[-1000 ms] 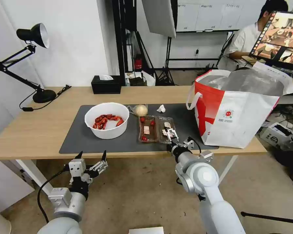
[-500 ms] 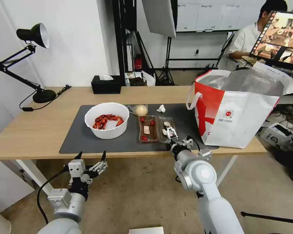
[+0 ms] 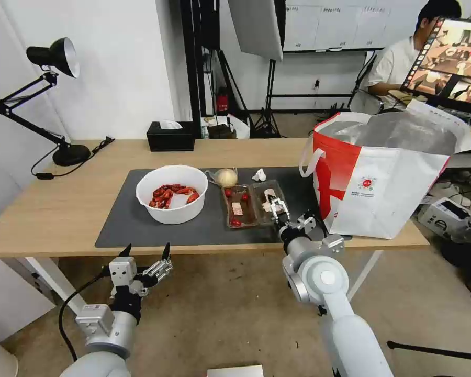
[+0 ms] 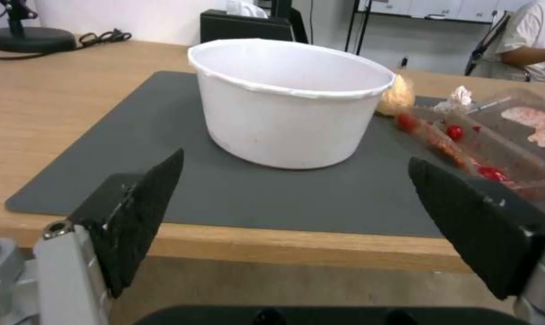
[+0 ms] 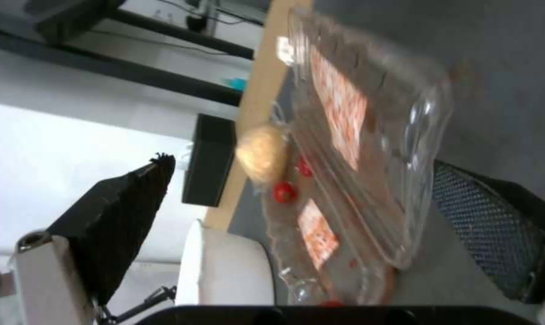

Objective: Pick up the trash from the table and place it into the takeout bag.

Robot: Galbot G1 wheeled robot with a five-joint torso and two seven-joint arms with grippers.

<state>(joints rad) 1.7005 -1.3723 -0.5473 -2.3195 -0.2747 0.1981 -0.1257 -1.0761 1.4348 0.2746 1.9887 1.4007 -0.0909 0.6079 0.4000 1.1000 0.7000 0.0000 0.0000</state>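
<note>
Head view — right tool agape over clamshell box | left tool parked

The head camera looks forward and down over the whole counter. The left wrist camera sits low at the counter's front edge, facing the bowl; the right wrist camera, rolled sideways, is close on the clamshell box. All three share both.

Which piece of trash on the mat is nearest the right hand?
The clear clamshell box: the right hand is open at its near edge; bowl, bun and tissue lie farther.
</note>
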